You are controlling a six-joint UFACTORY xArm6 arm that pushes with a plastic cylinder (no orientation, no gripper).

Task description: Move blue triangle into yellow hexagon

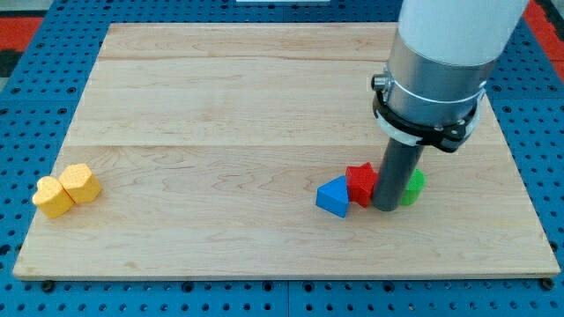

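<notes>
Two yellow blocks sit touching at lower left: a yellow heart [53, 197] and the yellow hexagon [81, 183]. The blue triangle [334, 196] lies lower right of centre on the desk [220, 106], touching a red star [360, 182]. My tip [386, 207] stands between star and green block [411, 187]; it should circle to the triangle's right and push leftward. No pincer, no containers.
</notes>
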